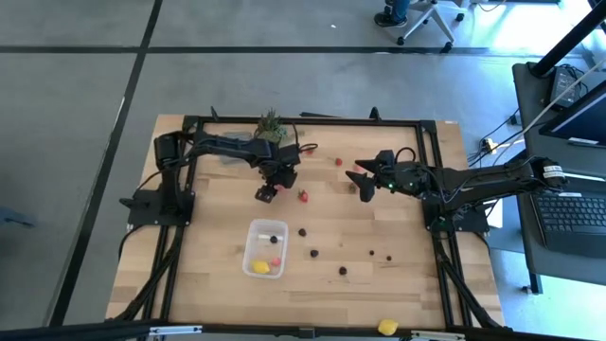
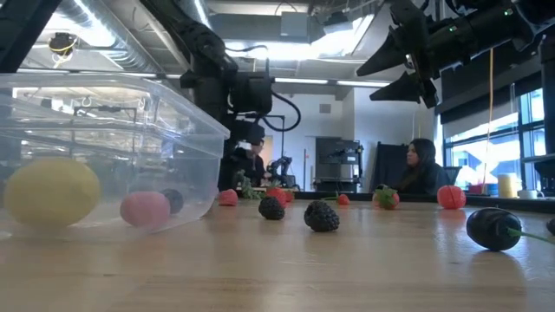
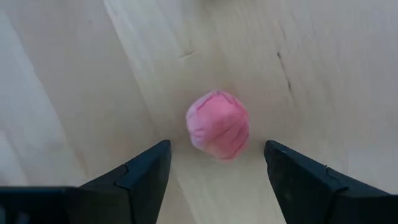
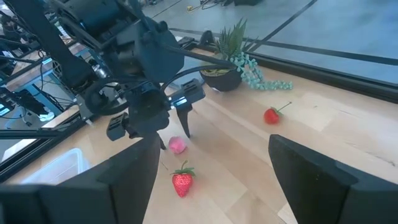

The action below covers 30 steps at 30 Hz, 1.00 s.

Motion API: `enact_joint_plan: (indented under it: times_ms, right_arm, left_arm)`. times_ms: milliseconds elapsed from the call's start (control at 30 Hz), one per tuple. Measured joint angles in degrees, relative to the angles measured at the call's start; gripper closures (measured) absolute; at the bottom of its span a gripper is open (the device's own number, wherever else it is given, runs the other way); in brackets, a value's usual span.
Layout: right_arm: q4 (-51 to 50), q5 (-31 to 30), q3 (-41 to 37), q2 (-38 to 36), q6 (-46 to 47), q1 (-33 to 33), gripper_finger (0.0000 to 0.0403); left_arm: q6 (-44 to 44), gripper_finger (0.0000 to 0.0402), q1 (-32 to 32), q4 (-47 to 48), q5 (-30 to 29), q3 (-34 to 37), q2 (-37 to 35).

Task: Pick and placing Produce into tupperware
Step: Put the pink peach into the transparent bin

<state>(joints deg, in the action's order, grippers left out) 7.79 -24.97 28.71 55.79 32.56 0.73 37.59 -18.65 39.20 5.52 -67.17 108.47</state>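
The clear tupperware [image 1: 252, 232] sits on the table's near-middle; it holds a yellow lemon piece [image 1: 261, 268], a red piece [image 1: 276, 262] and a dark berry [image 1: 275, 238]. My left gripper [image 3: 217, 171] is open, pointing down at the table beyond the tub, its fingers standing on either side of a pink round piece [image 3: 217, 124] without touching it. The right wrist view shows that same left gripper [image 4: 180, 121] over the pink piece [image 4: 178, 145], beside a strawberry [image 4: 182, 180]. My right gripper [image 1: 365, 180] hangs open above the table right of centre, holding nothing.
Dark berries [image 1: 302, 231] [image 1: 313, 253] [image 1: 343, 271] lie right of the tub. A strawberry [image 1: 304, 196] and a red piece [image 1: 338, 162] lie between the grippers. The green potted plant [image 1: 270, 125] stands at the far edge, and a lemon [image 1: 386, 327] at the near edge. People sit behind the table [image 2: 421, 169].
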Motion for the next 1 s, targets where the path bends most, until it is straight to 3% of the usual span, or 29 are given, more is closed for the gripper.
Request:
enact_joint_plan:
  times_ms: [1000]
  right_arm:
    - [0.04, -0.02, 0.00, 0.00, 0.19, -0.02, 0.0100]
  left_arm:
    - [-2.59, 0.0153, 2.18, -3.01, -0.26, 0.39, -0.05]
